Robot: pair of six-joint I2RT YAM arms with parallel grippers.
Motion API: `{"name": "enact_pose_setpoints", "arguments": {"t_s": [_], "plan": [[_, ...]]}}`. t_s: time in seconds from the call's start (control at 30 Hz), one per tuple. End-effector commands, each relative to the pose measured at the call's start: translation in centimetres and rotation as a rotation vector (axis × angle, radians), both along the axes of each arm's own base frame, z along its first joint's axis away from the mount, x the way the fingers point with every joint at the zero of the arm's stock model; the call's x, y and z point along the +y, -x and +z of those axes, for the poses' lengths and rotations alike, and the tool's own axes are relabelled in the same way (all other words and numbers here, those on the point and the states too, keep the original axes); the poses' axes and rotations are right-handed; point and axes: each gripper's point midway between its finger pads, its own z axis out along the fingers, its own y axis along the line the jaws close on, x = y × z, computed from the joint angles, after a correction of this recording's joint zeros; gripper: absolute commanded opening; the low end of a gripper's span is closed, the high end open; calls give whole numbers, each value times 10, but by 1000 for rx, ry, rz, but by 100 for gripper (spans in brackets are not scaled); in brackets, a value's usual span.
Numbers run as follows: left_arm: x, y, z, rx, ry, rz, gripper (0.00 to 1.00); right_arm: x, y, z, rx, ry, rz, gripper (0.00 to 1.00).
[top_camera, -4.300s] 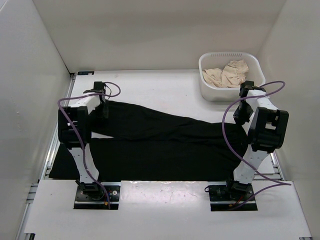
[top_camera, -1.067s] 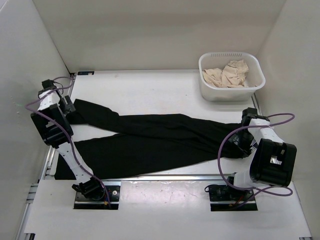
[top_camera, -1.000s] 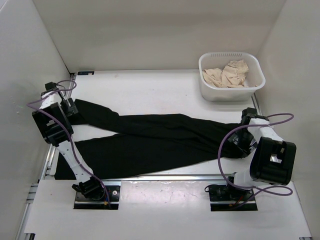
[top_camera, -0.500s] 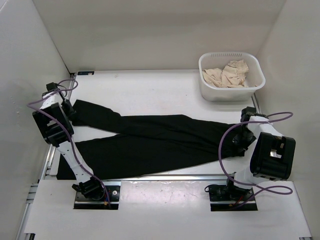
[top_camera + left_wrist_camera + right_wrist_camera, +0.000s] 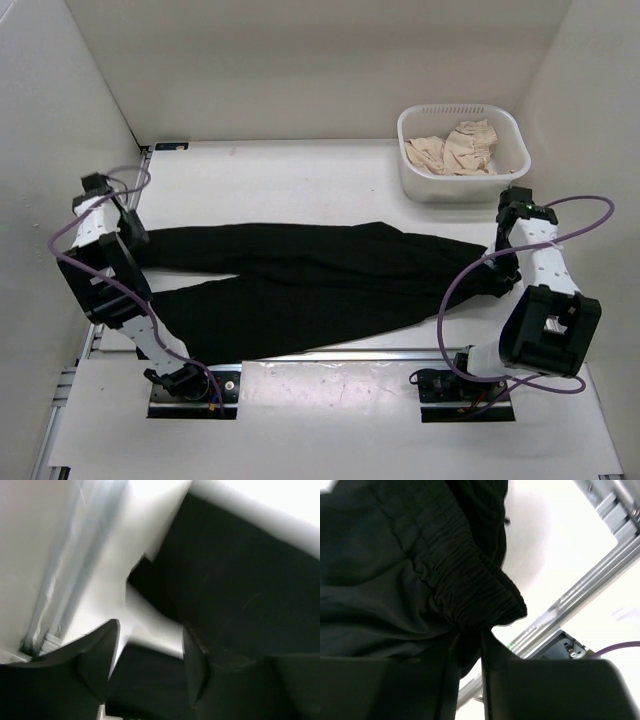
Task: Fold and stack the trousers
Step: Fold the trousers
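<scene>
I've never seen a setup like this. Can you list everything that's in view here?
trousers: one pair, black, spread across the middle of the table, waistband to the right
basket: one, white, far right corner of the table
cloths: a few pieces, beige, in the basket
table: one, white, under everything
cables: two, purple, one looping along each arm
left arm: one, white and black, at the table's left edge
right arm: one, white and black, at the right edge
left gripper: one, black, jaws apart over a leg end
right gripper: one, black, pinching the waistband
</scene>
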Motion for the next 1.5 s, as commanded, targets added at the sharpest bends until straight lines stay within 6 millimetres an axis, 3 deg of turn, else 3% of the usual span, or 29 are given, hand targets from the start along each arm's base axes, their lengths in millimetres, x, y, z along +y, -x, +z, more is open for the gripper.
{"name": "enact_pose_setpoints", "arguments": {"t_s": [0.0,0.1,0.23,0.27,0.43,0.5,0.63,0.67,0.7,0.87,1.03,1.1,1.17,1.27,1.47], "plan": [[-11,61,-46,220,60,45,69,4,20,-21,96,-28,13,24],[-13,66,-43,198,96,57,72,7,25,-32,131,-46,24,34],[-2,50,-25,120,94,70,72,6,30,-39,166,-42,22,40],[1,39,-18,77,91,63,72,4,32,-41,172,-31,20,40],[12,9,-24,37,111,48,72,4,39,-49,215,-29,19,48],[15,-17,-13,-43,107,19,72,4,40,-52,216,-29,19,48],[15,-45,-24,-68,110,-15,72,3,41,-56,227,-22,19,48],[11,-49,-41,-36,129,-24,72,3,41,-56,227,-22,19,48],[17,-56,-42,-45,114,-22,72,3,42,-57,236,-24,19,48],[19,-67,-74,-3,138,-28,74,3,42,-57,236,-24,19,48],[13,-70,-74,-20,172,-43,60,0,44,-55,242,-7,17,48],[13,-70,-74,-20,172,-43,50,0,44,-55,242,-7,17,48],[13,-70,-74,-20,172,-43,34,0,44,-55,242,-7,17,48],[14,-73,-58,-52,154,-46,21,0,44,-55,242,-7,17,48],[15,-71,-31,-84,96,-45,15,0,44,-53,230,-5,8,48]]}}
